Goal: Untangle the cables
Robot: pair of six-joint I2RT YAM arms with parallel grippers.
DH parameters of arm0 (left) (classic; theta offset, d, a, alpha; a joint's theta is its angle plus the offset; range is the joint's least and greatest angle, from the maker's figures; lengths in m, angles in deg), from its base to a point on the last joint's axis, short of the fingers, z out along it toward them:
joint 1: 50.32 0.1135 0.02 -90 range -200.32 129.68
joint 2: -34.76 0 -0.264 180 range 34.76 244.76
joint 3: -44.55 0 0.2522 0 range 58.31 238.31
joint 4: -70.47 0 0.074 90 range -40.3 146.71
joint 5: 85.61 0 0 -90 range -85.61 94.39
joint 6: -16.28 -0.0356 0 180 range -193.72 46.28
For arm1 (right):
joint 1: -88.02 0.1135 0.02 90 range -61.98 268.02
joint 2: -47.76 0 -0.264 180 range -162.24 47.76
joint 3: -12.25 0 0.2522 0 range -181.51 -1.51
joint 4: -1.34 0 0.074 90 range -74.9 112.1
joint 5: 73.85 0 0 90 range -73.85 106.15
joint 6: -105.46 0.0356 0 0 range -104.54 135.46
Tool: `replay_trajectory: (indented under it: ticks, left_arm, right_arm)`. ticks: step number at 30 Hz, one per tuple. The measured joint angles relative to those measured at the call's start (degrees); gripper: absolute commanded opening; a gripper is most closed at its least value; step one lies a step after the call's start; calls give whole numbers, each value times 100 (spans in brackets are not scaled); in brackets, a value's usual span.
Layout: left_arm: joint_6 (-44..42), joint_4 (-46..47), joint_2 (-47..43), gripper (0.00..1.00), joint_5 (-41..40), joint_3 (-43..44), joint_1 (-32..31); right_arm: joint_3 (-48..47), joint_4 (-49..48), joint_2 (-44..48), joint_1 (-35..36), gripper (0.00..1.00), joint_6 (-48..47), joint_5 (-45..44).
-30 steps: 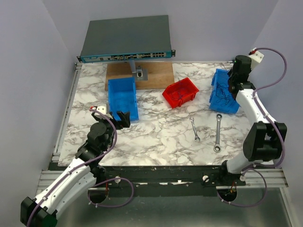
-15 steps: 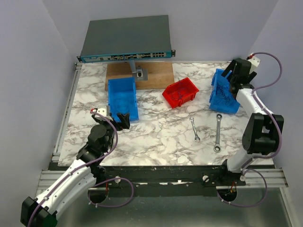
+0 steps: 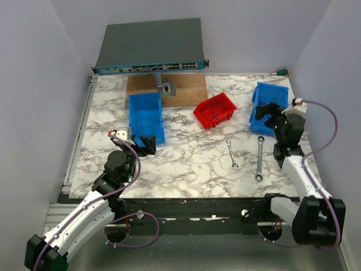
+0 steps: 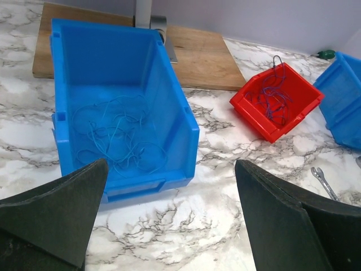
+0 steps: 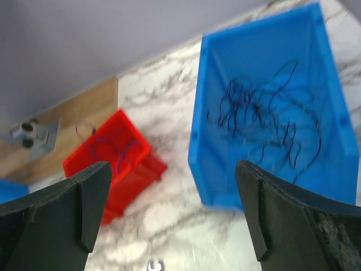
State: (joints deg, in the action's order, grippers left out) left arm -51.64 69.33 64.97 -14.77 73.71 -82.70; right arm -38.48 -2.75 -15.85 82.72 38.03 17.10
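Observation:
Thin blue cables lie in loose loops inside the left blue bin. A tangle of blue and dark cables fills the red bin. Dark cables lie in the right blue bin. My left gripper is open and empty just in front of the left bin, also seen from above. My right gripper is open and empty, raised near the front of the right bin.
Two silver wrenches lie on the marble table between the arms. A wooden board and a network switch stand at the back. The right wrist view is blurred.
My right gripper has opened and its arm has drawn back from the far end of the right bin toward the near side. The left arm has barely moved.

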Motion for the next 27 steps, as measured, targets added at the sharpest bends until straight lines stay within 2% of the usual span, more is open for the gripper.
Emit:
replay_trajectory:
  ticks: [3, 7, 11, 14, 19, 22, 26, 27]
  left_arm:
    - [2, 81, 0, 99, 81, -22, -7]
    - [26, 166, -11, 99, 149, -31, -28]
    - [37, 302, -17, 99, 232, -136, -33]
    - [7, 321, -22, 98, 243, -195, -33]
    - [-177, 369, -173, 99, 166, -315, -33]
    - [-304, 361, -293, 99, 13, -345, -33]
    - [-518, 404, -400, 99, -330, -385, -33]
    - [-573, 411, -382, 99, -417, -385, -33]
  right_arm:
    - [1121, -540, 654, -2, 100, 13, 380]
    - [1952, -737, 1093, 0, 100, -188, 568]
    - [2809, -1801, 1207, 0, 100, -275, 413]
    - [3001, -2439, 586, 0, 100, -378, 365]
    - [2885, -3919, -1200, 48, 100, -494, 210]
    - [2809, -4207, -1624, 203, 100, -686, -55]
    - [3008, -5873, -2577, 455, 99, -984, -238]
    - [3040, -6048, -2868, 496, 94, -1038, -245]
